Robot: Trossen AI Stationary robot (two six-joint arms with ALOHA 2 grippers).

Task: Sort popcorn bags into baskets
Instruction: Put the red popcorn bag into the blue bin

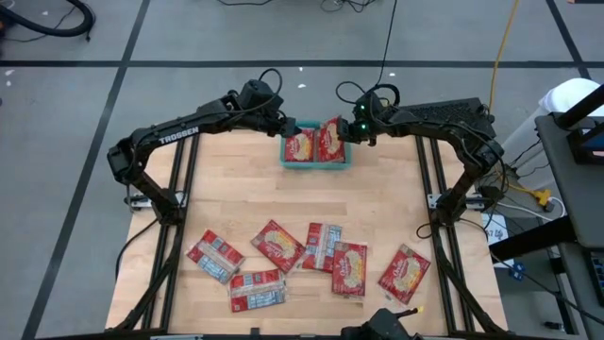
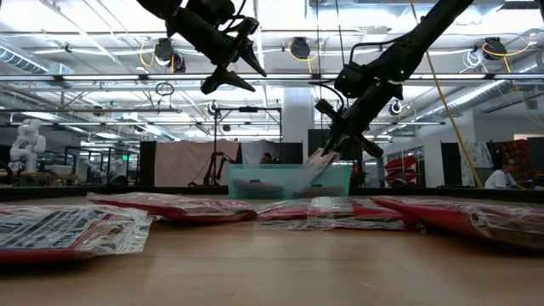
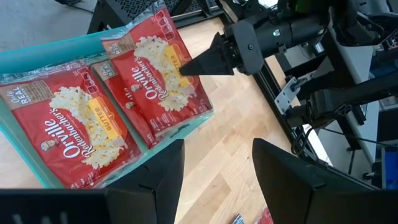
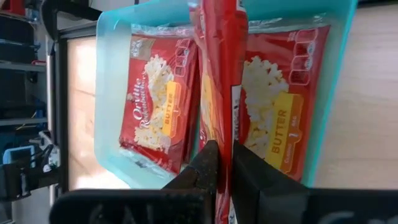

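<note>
The teal basket (image 1: 317, 167) stands at the table's far middle, with a red popcorn bag (image 4: 158, 106) lying flat in its left half. My right gripper (image 4: 225, 163) is over the basket's right half, shut on another red bag (image 3: 155, 74) that slants down into the basket (image 2: 255, 183). A further bag (image 4: 277, 112) lies under it. My left gripper (image 3: 214, 180) hangs open above the basket's left end with nothing between its fingers. Several more bags (image 1: 276, 246) lie flat near the table's front edge. My right gripper pinches the bag's raised long edge (image 4: 217, 134) between its two fingers, about halfway along that side. The fingers come slanting down from the table's right. The bag is tilted up on its side, its lower part inside the basket (image 2: 316, 166).
The loose bags spread from front left (image 1: 215, 255) to front right (image 1: 406, 272), some overlapping, three showing red backs with pale and blue panels. Bare wood lies between them and the basket. Both arms' frames flank the table's sides.
</note>
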